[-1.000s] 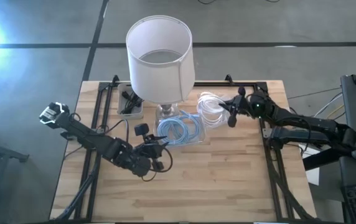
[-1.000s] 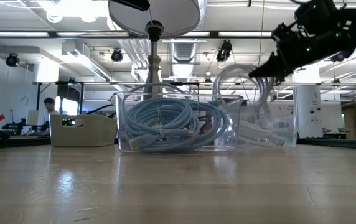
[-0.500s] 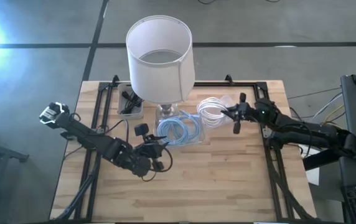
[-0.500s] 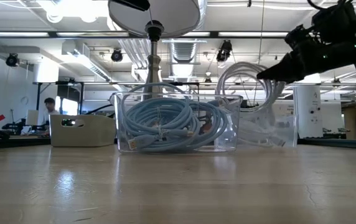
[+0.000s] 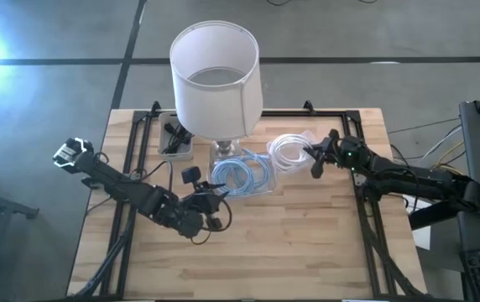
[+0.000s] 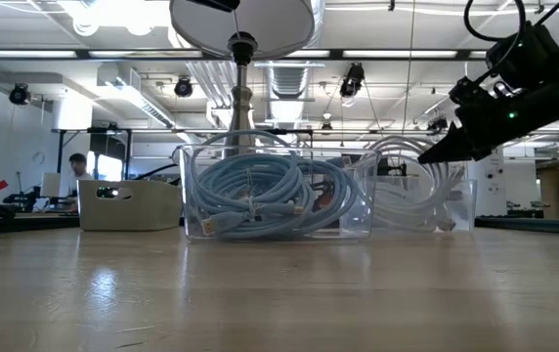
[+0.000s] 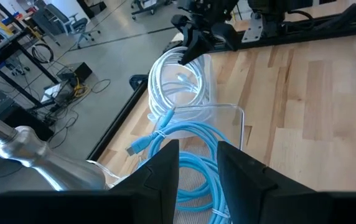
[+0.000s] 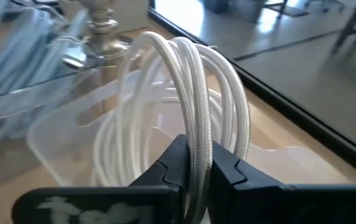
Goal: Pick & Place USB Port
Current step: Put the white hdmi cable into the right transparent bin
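Note:
A white cable coil [image 5: 286, 149] [image 6: 407, 181] stands in a clear bin, its lower loops on the bin floor. My right gripper [image 5: 313, 159] [image 6: 438, 156] [image 8: 195, 152] is at the coil's right side, shut on its strands. A light-blue cable coil [image 5: 242, 174] [image 6: 260, 191] fills a second clear bin to the left of the white one. My left gripper [image 5: 215, 201] [image 7: 196, 163] hovers open at that bin's near left corner, touching nothing. My right gripper pinches a bundle of several white strands [image 8: 196, 134] at the coil's upper arc between its two fingers [image 8: 175, 158]. The fingers lie across the strands and come slanting down from the table's right side. The coil stands upright, its lower loops [image 6: 402, 210] in the clear bin.
A table lamp with a big white shade [image 5: 215, 75] stands just behind the bins, its metal stem [image 6: 243, 59] over the blue coil. A small grey tray [image 5: 175, 138] [image 6: 128, 203] sits at the far left. A black frame [image 5: 366, 210] borders the wooden top; bare wood lies toward the near edge.
My right gripper has come down and drawn slightly toward the table's right edge, still shut on the white strands. The white coil, which was partly raised out of its bin, has sunk back into it.

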Action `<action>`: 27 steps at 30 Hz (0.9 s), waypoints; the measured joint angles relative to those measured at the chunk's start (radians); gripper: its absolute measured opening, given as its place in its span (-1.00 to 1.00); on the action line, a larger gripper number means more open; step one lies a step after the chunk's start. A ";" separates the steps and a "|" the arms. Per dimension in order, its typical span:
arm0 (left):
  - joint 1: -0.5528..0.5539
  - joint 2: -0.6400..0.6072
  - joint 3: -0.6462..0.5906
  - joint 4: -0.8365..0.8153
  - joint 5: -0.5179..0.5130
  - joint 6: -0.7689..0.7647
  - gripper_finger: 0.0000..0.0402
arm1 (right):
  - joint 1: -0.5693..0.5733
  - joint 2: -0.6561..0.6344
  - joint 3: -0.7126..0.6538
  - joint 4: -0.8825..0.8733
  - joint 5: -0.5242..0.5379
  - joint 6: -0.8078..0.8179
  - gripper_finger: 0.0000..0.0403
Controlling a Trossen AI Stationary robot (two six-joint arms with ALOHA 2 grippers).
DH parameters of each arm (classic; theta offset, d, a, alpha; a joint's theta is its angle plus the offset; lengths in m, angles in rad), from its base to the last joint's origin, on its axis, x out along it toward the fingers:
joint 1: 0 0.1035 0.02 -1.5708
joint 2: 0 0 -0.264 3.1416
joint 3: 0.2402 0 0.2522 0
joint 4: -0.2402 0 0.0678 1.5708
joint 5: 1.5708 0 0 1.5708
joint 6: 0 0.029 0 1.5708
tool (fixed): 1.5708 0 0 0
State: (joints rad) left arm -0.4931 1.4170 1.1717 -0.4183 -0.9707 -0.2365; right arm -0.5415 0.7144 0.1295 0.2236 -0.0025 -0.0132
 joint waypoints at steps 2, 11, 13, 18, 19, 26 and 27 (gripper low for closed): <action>0.000 0.000 0.000 0.000 0.000 0.002 -0.44 | 0.000 0.002 0.003 -0.004 0.010 -0.005 -0.86; 0.000 0.000 0.000 -0.001 0.000 0.004 -0.44 | 0.000 0.008 0.025 -0.009 0.007 0.049 -0.86; 0.000 0.000 0.000 -0.001 0.000 0.004 -0.44 | 0.000 0.008 0.027 -0.009 0.006 0.062 -0.86; 0.000 0.000 0.000 -0.002 0.000 0.005 -0.44 | 0.000 0.009 0.027 -0.011 0.005 0.064 -0.86; 0.000 0.000 0.000 -0.002 0.001 0.005 -0.44 | 0.000 0.009 0.027 -0.011 0.005 0.063 -0.86; 0.000 0.000 0.000 -0.002 0.005 0.005 -0.44 | 0.000 0.009 0.027 -0.011 0.004 0.066 -0.86; 0.000 0.000 0.000 -0.002 0.005 0.005 -0.44 | 0.000 0.008 0.027 -0.011 0.004 0.066 -0.86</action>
State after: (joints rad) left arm -0.4927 1.4170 1.1717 -0.4199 -0.9653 -0.2310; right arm -0.5415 0.7227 0.1566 0.2127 0.0010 0.0532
